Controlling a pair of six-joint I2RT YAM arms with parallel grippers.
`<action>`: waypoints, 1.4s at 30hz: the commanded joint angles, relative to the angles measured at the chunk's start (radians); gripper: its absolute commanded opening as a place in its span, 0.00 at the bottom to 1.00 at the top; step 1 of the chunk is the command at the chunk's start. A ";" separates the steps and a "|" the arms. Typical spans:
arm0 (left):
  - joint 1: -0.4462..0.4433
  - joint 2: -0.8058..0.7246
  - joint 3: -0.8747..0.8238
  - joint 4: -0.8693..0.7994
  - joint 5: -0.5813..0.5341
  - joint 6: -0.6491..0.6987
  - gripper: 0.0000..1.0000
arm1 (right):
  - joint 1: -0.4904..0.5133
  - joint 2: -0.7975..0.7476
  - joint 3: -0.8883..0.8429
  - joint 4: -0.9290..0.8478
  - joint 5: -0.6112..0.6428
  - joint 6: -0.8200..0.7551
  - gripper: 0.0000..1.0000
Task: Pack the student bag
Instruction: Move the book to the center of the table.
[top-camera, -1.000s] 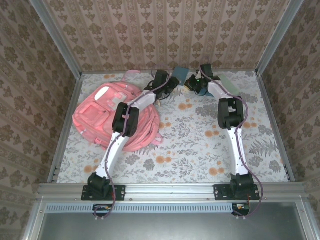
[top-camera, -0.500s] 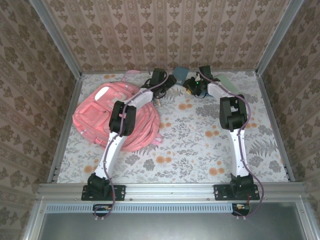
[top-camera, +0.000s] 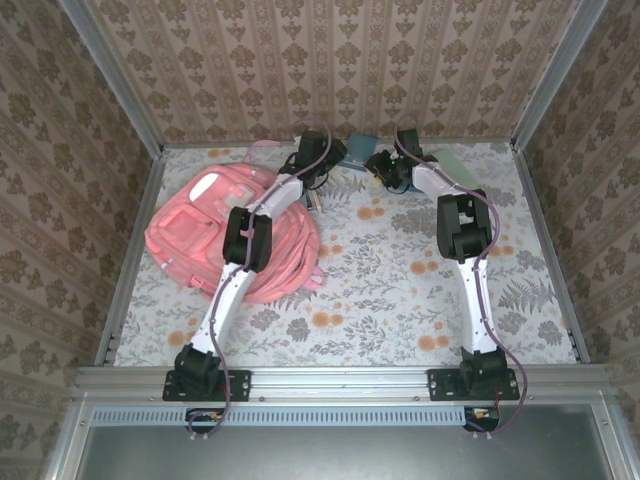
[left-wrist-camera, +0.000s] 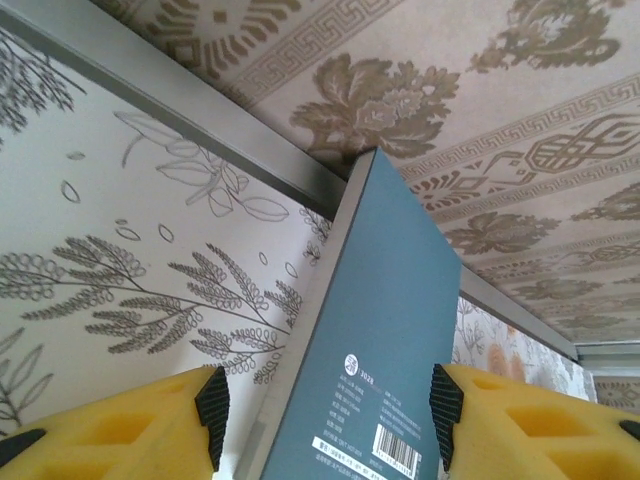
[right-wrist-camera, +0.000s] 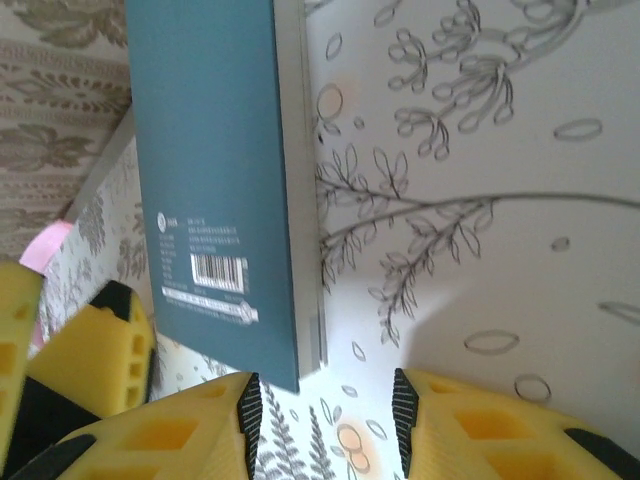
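Observation:
The student bag (top-camera: 215, 230), a large pink backpack, lies flat at the left of the table; a sliver of its pink (right-wrist-camera: 48, 248) shows in the right wrist view. A teal book (top-camera: 358, 149) with a barcode lies by the back wall. My left gripper (top-camera: 318, 165) is open, and the book (left-wrist-camera: 390, 330) sits between its fingers with a gap on the left side. My right gripper (top-camera: 385, 166) is open beside the book (right-wrist-camera: 210, 170), whose near corner lies just inside the left pad (right-wrist-camera: 249, 425). The left gripper's yellow finger (right-wrist-camera: 95, 340) shows there too.
A pale green flat item (top-camera: 458, 160) lies at the back right, behind the right arm. The metal rail (left-wrist-camera: 200, 120) of the back wall runs just behind the book. Patterned walls close in the table on three sides.
Both grippers have opened on either side of the teal book.

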 joint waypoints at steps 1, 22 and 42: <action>0.004 0.045 0.014 -0.020 0.082 -0.047 0.56 | 0.008 0.059 0.062 -0.034 0.049 0.010 0.43; -0.018 0.051 -0.012 -0.058 0.295 -0.059 0.50 | 0.023 0.163 0.220 -0.041 -0.113 0.040 0.21; -0.044 -0.178 -0.348 0.042 0.309 -0.040 0.47 | 0.025 -0.081 -0.136 0.109 -0.240 -0.004 0.00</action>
